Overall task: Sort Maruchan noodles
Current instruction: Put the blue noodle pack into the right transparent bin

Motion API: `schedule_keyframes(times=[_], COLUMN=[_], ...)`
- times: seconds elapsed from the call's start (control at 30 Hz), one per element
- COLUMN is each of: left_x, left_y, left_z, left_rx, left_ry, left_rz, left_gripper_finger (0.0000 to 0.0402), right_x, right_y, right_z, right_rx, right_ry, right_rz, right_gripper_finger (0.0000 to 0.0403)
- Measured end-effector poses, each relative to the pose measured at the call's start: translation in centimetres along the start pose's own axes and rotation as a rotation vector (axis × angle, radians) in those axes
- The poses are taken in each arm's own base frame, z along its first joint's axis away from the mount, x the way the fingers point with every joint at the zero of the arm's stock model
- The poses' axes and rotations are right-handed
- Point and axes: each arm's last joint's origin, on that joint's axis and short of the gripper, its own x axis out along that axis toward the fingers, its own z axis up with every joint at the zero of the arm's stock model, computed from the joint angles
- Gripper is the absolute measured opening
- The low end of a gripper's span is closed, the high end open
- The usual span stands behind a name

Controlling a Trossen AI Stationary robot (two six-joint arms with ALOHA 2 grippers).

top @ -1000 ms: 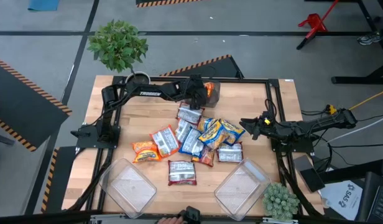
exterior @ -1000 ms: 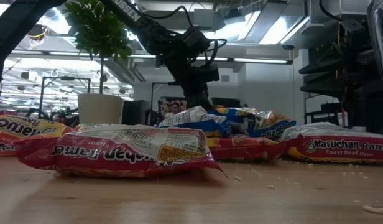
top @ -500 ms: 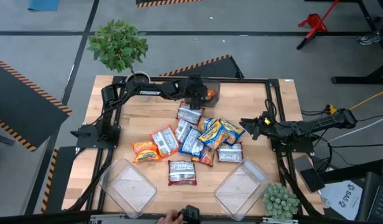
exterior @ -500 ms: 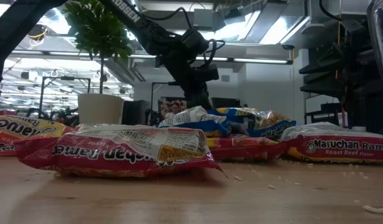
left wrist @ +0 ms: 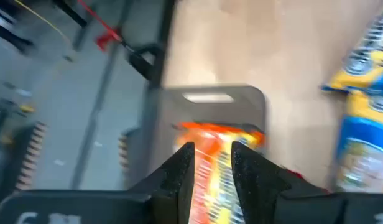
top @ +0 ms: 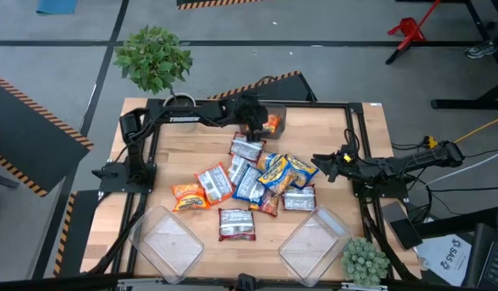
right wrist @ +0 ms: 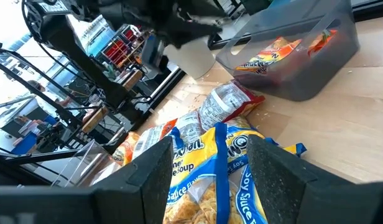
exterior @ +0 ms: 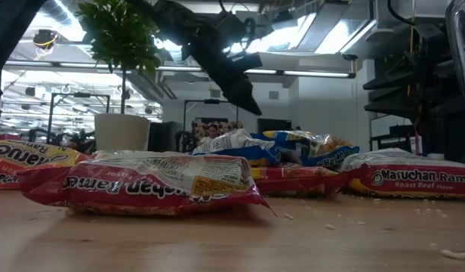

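The left tool (top: 251,113) hangs above the grey bin (top: 275,118) at the far edge of the desk (top: 192,149), fingers a little apart and gripping nothing — the orange packet (left wrist: 213,138) lies in the bin beneath it, where that flavour evidently goes. The other packets (top: 253,184) sit heaped near the bin, toward the desk's middle, unsorted. Beyond the heap, the right tool (top: 326,164) rests part open and empty — waiting, I'd guess.
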Motion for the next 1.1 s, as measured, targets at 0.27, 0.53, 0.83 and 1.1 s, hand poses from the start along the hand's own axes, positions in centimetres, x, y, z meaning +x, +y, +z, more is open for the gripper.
schedule_keyframes(times=[0.27,0.53,0.83,1.1], left_x=[3.4,4.4,-0.1,-6.1], left_y=[-1.5,-1.3,1.3,0.3], left_z=[-2.7,-3.8,0.6,5.3], left_rx=[-0.056,-0.085,-0.202,-0.337], left_ry=[0.144,0.213,0.081,-0.166], left_rz=[-0.051,0.027,0.05,-0.396], left_gripper_finger=[0.0043,0.0006,0.0033,0.0097], right_x=[0.0,0.0,0.0,0.0], right_y=[0.0,0.0,0.0,0.0], right_z=[0.0,0.0,0.0,0.0], right_rx=[0.0,0.001,0.001,-0.009], right_ry=[0.0,0.001,0.001,0.0], right_rz=[0.0,0.0,0.001,0.0], right_gripper_finger=[0.0193,0.0193,0.0193,0.0193])
